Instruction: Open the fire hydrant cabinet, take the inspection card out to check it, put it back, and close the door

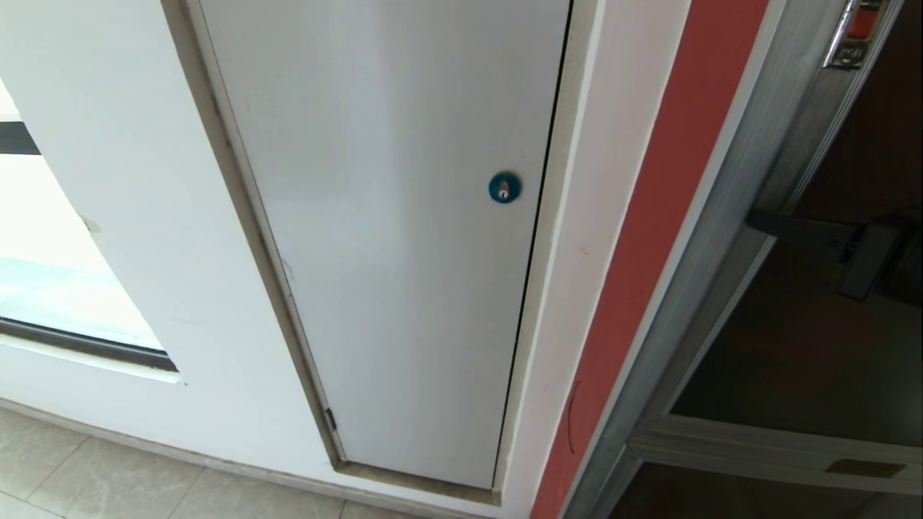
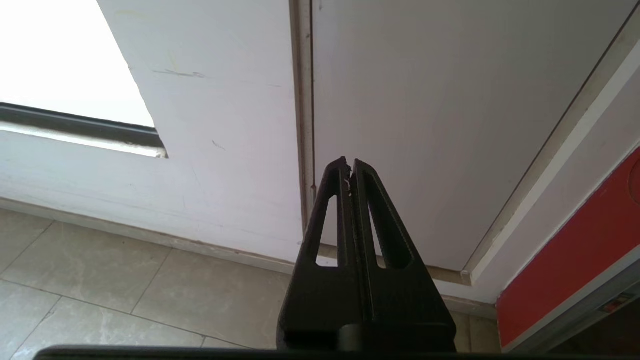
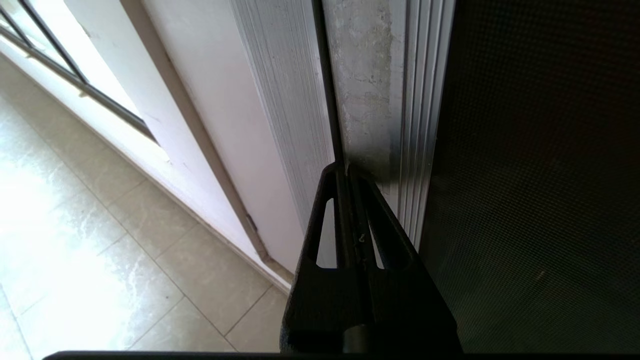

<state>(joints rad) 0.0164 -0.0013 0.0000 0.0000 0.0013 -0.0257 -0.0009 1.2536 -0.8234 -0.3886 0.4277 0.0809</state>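
Jaws clenched empty on both: right gripper (image 3: 346, 167) is aimed at the door (image 1: 807, 346) frame edge, far right of head view, likely to pry it. Latch (image 1: 854, 32) sits upper right; left gripper (image 2: 349, 162) is parked low.

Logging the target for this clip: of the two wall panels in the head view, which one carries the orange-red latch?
The door, dark tinted glass in a silver frame, has the latch. The white panel has only a round blue lock.
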